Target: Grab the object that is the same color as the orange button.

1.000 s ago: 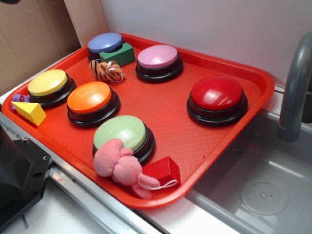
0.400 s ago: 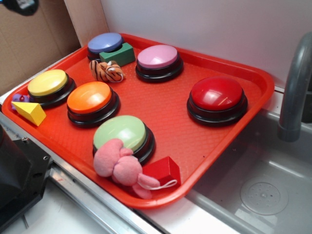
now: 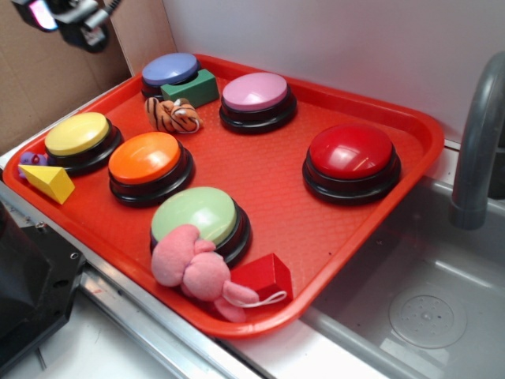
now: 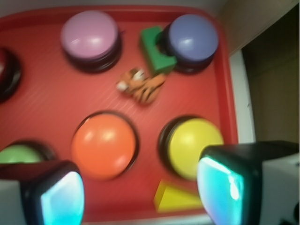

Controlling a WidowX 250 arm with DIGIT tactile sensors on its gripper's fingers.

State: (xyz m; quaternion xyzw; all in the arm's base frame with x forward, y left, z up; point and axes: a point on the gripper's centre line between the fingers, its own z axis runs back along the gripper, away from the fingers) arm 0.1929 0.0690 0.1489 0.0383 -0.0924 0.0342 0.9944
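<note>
Tiger toy [image 3: 173,115] lies untouched on the red tray [image 3: 276,197], my tool high above.
My tool [image 4: 140,187] hangs with its jaws wide and empty, over the tray's left end. Below it sit the orange button [image 4: 104,144] and yellow button [image 4: 194,146]; beyond them the toy [image 4: 142,86] lies just beside the green block [image 4: 156,50].

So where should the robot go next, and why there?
Probably down and forward toward the tiger toy. The gripper hangs high over the tray's left end, open and empty, and the toy matches the orange button and lies untouched beside the green block.
</note>
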